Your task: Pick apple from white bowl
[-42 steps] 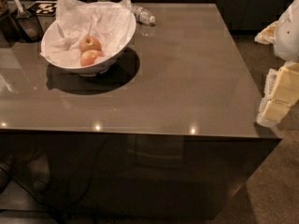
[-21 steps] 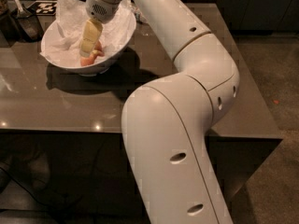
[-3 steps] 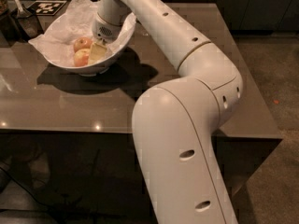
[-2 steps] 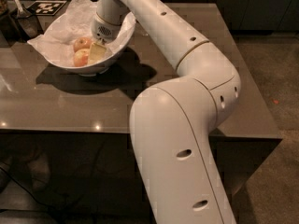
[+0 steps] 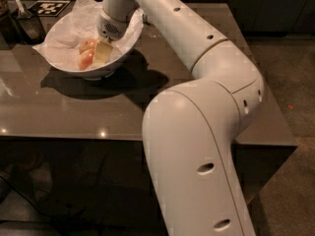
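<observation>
The white bowl point(image 5: 120, 58), wide and lined with crumpled white paper, stands at the far left of the dark table. Two pinkish apples lie in it: one point(image 5: 85, 59) nearer the front and one point(image 5: 87, 44) behind it. My gripper point(image 5: 101, 53) reaches down into the bowl from the right, its pale fingers right beside the front apple and touching or nearly touching it. My white arm sweeps across the middle of the view and hides the bowl's back right rim.
The dark glossy table point(image 5: 59, 112) has its front edge low in the view and its right edge past my arm. A dark container with a utensil point(image 5: 25, 21) and a black-and-white marker tag point(image 5: 48, 7) lie behind the bowl at the far left.
The gripper stays in the bowl beside the apples, hardly moved over the last second. Earlier it came in from outside the view and reached down into the bowl.
</observation>
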